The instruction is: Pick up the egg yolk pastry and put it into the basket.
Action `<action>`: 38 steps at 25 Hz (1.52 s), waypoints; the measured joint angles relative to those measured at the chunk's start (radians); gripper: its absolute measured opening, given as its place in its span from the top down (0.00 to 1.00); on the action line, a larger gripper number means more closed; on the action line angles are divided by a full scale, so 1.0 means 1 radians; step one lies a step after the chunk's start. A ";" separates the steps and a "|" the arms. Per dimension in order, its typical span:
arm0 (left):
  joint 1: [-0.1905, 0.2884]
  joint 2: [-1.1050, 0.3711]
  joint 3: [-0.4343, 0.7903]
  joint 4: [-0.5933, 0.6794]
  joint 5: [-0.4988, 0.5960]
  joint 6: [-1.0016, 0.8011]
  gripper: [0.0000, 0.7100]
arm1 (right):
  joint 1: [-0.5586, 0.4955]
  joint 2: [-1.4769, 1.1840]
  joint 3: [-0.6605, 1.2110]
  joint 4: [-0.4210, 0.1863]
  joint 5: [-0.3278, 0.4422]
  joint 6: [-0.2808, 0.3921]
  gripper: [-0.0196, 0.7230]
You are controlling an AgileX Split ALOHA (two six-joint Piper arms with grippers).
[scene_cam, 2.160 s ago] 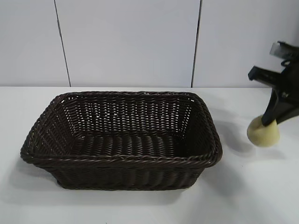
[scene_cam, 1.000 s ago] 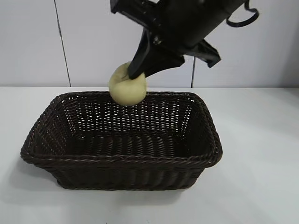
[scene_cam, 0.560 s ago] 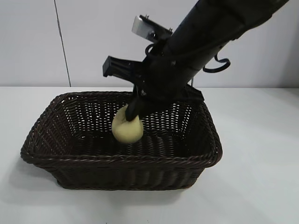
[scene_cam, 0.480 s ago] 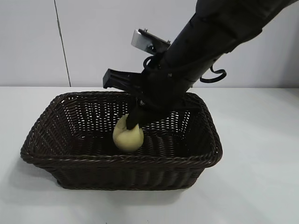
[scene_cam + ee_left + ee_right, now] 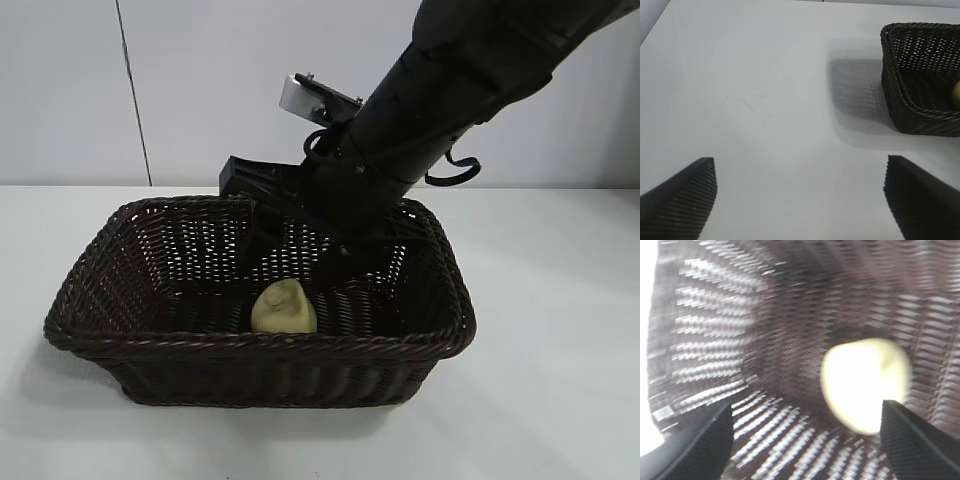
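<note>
1. The egg yolk pastry [image 5: 284,308] sits on the floor of the basket [image 5: 440,335], near the front wall and about midway along it, creased top up. I see nothing gripping it.
2. The right gripper [image 5: 295,250] hangs inside the basket just above and behind the pastry, fingers spread apart. In the right wrist view the pastry [image 5: 866,384] lies between and beyond the two fingertips [image 5: 702,440], clear of the left-hand one but overlapped at its lower right edge by the right-hand one.
3. The relation that matters: the pastry lies below and slightly forward of the open jaws, so I judge a straight lift back along the arm's own line should clear it without a nudge.
4. The right arm slants down steeply from the upper right over the basket's far rim, wrist pitched downward into the basket.
5. The left gripper [image 5: 800,197] is parked well off to the side over the bare table [image 5: 765,100], fingers spread wide and empty; the basket [image 5: 900,107] shows at the edge of its view.
6. Judgement: the placement looks done; only withdrawal remains. Risk: a fingertip catching the wicker rim on the way out.
</note>
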 joint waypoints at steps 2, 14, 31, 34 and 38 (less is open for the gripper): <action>0.000 0.000 0.000 0.000 0.000 0.000 0.07 | 0.000 -0.015 -0.006 0.000 0.024 0.019 0.20; 0.000 0.000 0.000 0.000 0.000 0.000 0.07 | -0.018 -0.025 -0.317 -0.063 0.274 0.068 0.19; 0.000 0.000 0.000 0.000 0.000 0.000 0.07 | -0.264 -0.025 -0.337 -0.653 0.612 0.349 0.19; 0.000 0.000 0.000 0.000 0.000 0.000 0.07 | -0.366 -0.025 -0.337 -0.656 0.615 0.345 0.19; 0.000 0.000 0.000 0.000 0.000 0.000 0.07 | -0.491 -0.025 -0.337 -0.659 0.626 0.309 0.19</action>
